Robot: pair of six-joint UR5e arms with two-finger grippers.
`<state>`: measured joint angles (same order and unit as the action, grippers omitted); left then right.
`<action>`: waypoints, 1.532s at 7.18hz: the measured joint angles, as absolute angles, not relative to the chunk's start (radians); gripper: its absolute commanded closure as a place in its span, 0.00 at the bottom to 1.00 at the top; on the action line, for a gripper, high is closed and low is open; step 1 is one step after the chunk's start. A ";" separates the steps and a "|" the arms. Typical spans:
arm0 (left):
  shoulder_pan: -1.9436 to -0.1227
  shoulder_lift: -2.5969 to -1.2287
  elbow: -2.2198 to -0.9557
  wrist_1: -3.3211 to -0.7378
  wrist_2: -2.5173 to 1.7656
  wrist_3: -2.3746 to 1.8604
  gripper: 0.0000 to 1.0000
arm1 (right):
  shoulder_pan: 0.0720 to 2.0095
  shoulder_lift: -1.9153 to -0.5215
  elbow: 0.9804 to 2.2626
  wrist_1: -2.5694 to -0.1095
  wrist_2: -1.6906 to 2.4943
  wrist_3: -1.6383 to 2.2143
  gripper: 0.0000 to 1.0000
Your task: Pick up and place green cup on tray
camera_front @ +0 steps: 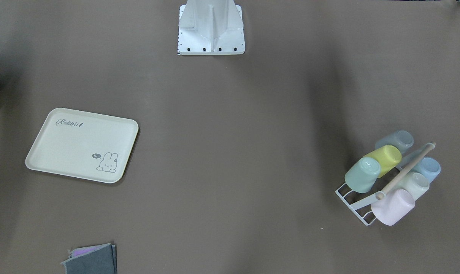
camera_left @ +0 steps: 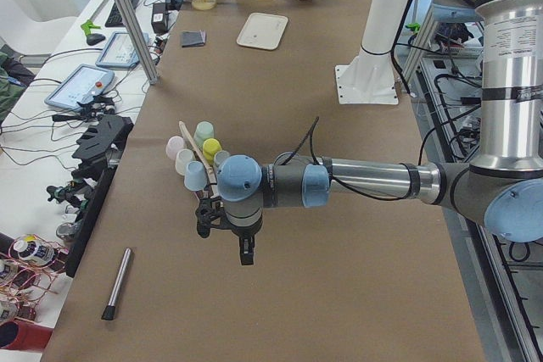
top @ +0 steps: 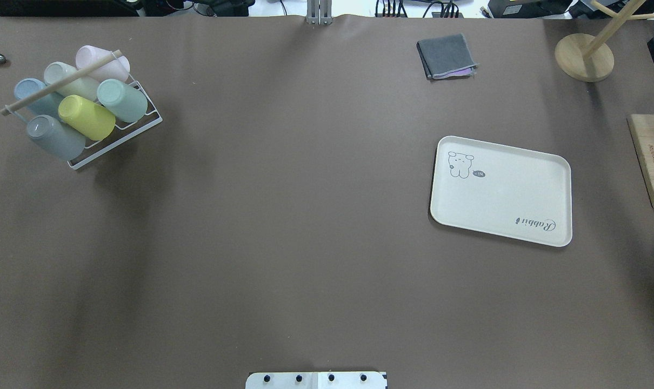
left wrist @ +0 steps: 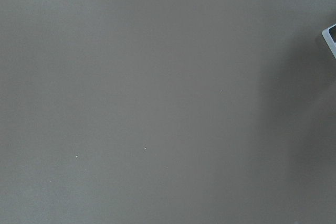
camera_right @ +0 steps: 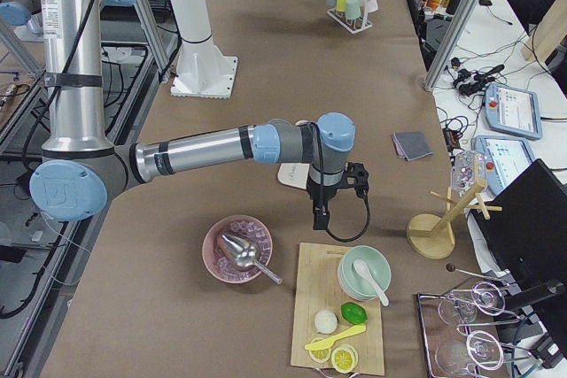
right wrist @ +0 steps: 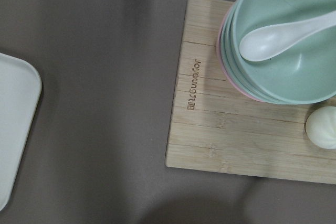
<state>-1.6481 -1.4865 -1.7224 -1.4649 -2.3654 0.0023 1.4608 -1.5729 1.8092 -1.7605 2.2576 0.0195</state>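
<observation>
The green cup (top: pixel 122 100) is a pale mint tumbler lying tilted in a white wire rack (top: pixel 117 135) with several other cups, beside a yellow-green one (top: pixel 87 116). It also shows in the front view (camera_front: pixel 362 175). The tray (top: pixel 511 189) is cream with "Rabbit" script, and nothing lies on it; it also shows in the front view (camera_front: pixel 74 140). My left gripper (camera_left: pixel 246 252) hangs above the table, short of the rack, and shows only in the left side view. My right gripper (camera_right: pixel 319 217) hangs by the tray's edge, only in the right side view. I cannot tell whether either is open or shut.
A wooden board (right wrist: pixel 236 124) with stacked bowls and a spoon (right wrist: pixel 283 40) lies beyond the tray's corner (right wrist: pixel 16 129). A folded grey cloth (top: pixel 446 55) and a wooden stand (top: pixel 584 56) are at the far side. A pink bowl (camera_right: pixel 237 250) and a pen (camera_left: pixel 117 284) lie at the table's ends.
</observation>
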 measured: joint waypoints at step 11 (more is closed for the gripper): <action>-1.643 -1.552 -1.752 -1.891 -2.258 -0.003 0.02 | 1.476 -1.584 1.818 -1.762 2.267 0.028 0.00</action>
<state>-1.6430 -1.5518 -1.7524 -1.8908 -2.2583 -0.0027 1.4763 -1.5841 1.8175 -1.7624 2.2669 0.0279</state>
